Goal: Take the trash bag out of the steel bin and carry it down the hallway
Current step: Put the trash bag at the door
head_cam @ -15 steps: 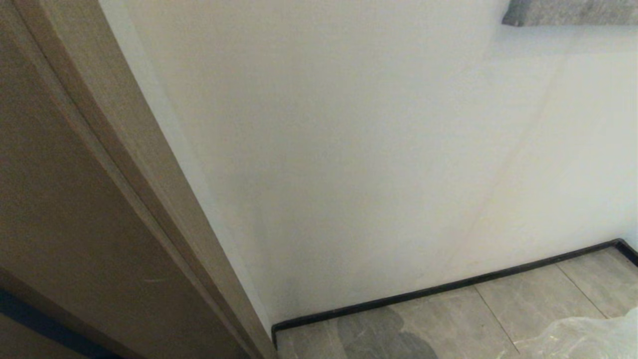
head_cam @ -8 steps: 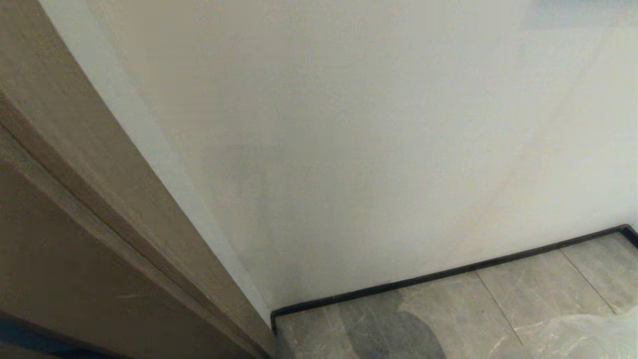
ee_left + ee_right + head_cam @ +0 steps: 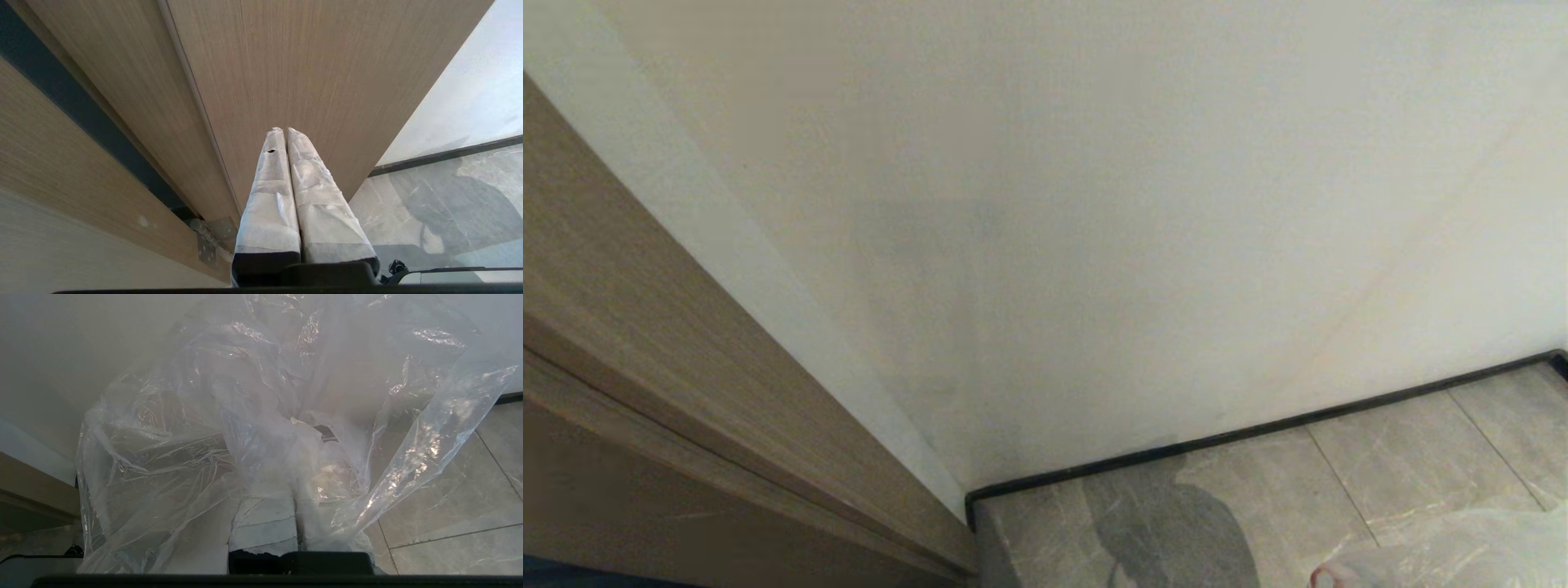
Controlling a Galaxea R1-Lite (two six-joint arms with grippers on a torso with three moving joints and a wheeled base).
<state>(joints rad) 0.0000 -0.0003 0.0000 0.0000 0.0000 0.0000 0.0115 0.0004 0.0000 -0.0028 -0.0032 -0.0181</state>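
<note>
The trash bag (image 3: 229, 428), thin clear crinkled plastic, billows over my right gripper (image 3: 296, 486) in the right wrist view. The taped fingers (image 3: 263, 524) are pressed together with the plastic bunched between them, and their tips are hidden under the film. A corner of the bag (image 3: 1462, 555) shows at the bottom right of the head view, above the hallway tiles (image 3: 1405, 457). My left gripper (image 3: 284, 131) is shut with nothing in it, close to a wooden door frame (image 3: 327, 73). The steel bin is out of view.
A white wall (image 3: 1135, 245) with a black baseboard (image 3: 1258, 433) stands right ahead. The brown door frame (image 3: 645, 343) runs along the left, with a hinge (image 3: 206, 241) low down. Grey marbled floor stretches to the right.
The whole head picture has shifted: the camera has tipped down, the baseboard sits higher, the door frame lies further left, and more of the bag shows at the bottom right. The arms have not moved.
</note>
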